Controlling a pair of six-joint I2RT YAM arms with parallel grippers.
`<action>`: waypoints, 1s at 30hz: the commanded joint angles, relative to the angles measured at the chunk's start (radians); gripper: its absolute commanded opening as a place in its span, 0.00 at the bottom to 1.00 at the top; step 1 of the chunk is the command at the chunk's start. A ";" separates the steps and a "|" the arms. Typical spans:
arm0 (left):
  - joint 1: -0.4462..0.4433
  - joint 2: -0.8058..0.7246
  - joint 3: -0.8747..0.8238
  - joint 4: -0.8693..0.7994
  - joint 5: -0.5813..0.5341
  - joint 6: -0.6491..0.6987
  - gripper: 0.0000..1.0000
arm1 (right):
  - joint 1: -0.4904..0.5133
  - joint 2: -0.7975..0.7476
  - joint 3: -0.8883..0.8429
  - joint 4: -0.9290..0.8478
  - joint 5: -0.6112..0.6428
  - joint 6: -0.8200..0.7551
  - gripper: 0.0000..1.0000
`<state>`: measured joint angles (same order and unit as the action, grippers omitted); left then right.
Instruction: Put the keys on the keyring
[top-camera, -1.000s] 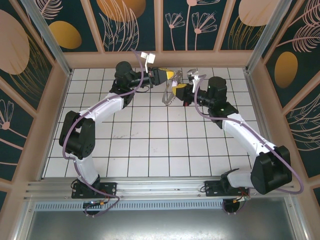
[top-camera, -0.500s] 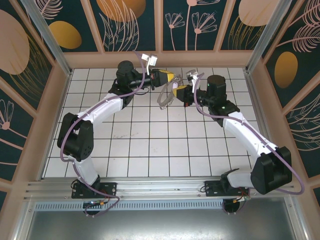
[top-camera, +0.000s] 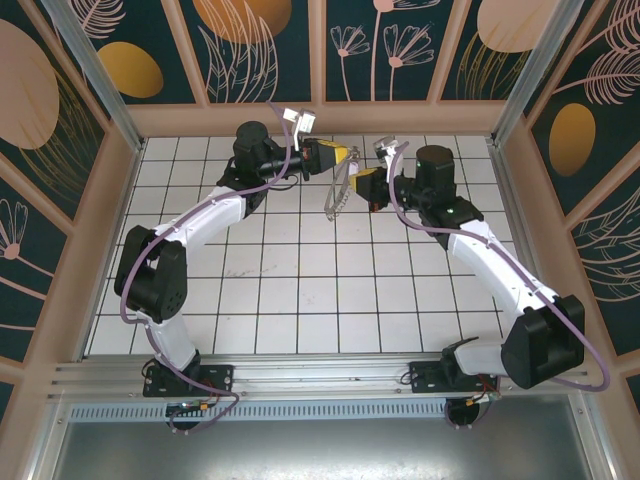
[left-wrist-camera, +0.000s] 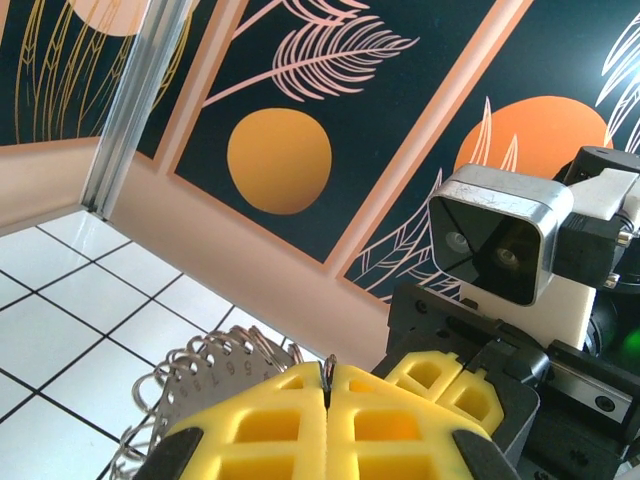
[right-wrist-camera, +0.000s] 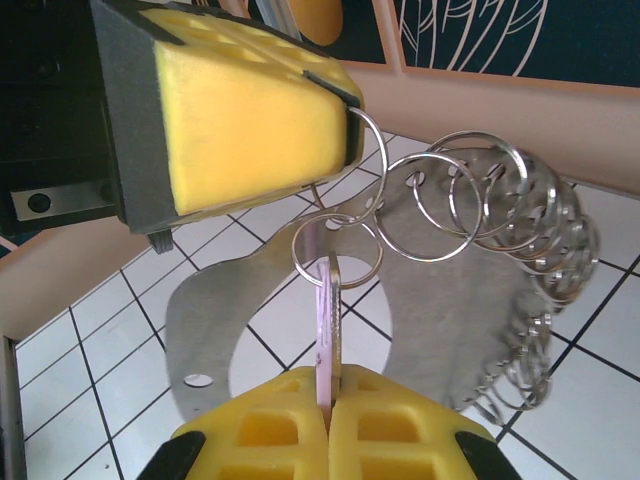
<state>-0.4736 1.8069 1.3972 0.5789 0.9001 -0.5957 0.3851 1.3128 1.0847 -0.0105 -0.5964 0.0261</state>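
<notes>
Okay, over the last second the keyring (top-camera: 339, 195) has swung a little in the top view, and the right gripper (right-wrist-camera: 328, 405) has nudged slightly up-frame. It's clamped on the key (right-wrist-camera: 326, 330), which sits edge-on at lower centre with its tip at a small split ring (right-wrist-camera: 335, 250). Can't tell if it's threaded yet. The left gripper (left-wrist-camera: 325, 395) has its pads together, pinching a thin metal bit of the keyring. I read this as alignment, not done.

Room: the grippers are almost nose to nose at upper centre, with the back wall (top-camera: 320, 118) near behind. The open tiled floor (top-camera: 300, 300) toward the lower frame gives space to back out.
</notes>
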 joint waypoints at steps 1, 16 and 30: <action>0.012 -0.020 0.011 0.027 -0.050 0.025 0.00 | -0.012 -0.038 0.033 -0.031 0.002 -0.028 0.00; 0.012 -0.024 0.005 0.029 -0.036 0.019 0.00 | -0.018 0.036 0.150 -0.081 -0.022 -0.057 0.00; 0.011 -0.030 0.000 0.016 -0.036 0.030 0.00 | -0.040 0.054 0.228 -0.223 0.088 -0.161 0.00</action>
<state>-0.4725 1.8061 1.3972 0.5793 0.8738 -0.5900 0.3691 1.3849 1.2697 -0.2207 -0.5465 -0.1036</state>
